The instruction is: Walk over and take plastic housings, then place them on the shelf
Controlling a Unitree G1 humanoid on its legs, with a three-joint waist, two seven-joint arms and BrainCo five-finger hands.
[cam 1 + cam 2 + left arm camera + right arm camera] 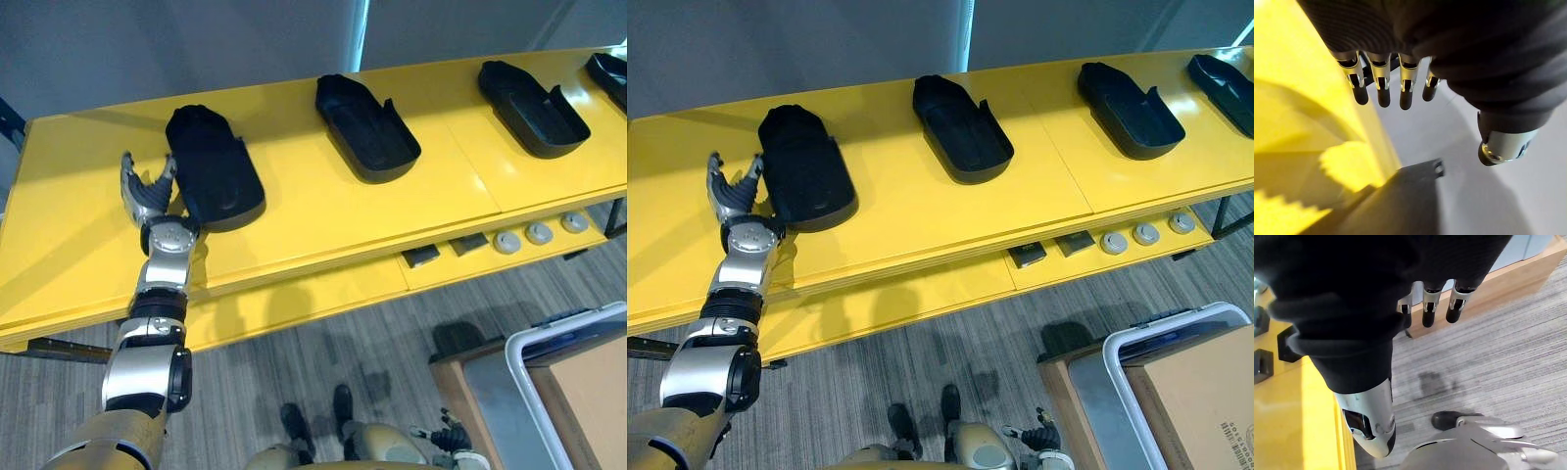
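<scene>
Left hand point(147, 193) out over the yellow shelf point(323, 211), released: fingers point(1382, 88) straight and spread, thumb apart, nothing in the grip. Nearest housing point(211, 166), black plastic, flat on the shelf just beside the thumb side of that hand, hollow side up by the look of it. Contact between thumb and housing edge not readable.

Three more black housings on the same shelf, all on the thumb side and in a row: second housing point(367, 127) well apart from the hand, hollow side up; third housing point(534, 108) beyond it; fourth housing point(612, 73) farthest out, cut by the frame edge.

Lower ledge point(323, 289) below the shelf front — two dark blocks point(421, 257) and three round grey discs point(539, 233) on it, well off to the thumb side of the left hand.

Right hand point(1430, 308) hanging low over the grey carpet floor point(1498, 357), fingers straight and slack, empty. Cardboard box point(1200, 406) inside a white frame point(1161, 333) near that hand, on its outer side.
</scene>
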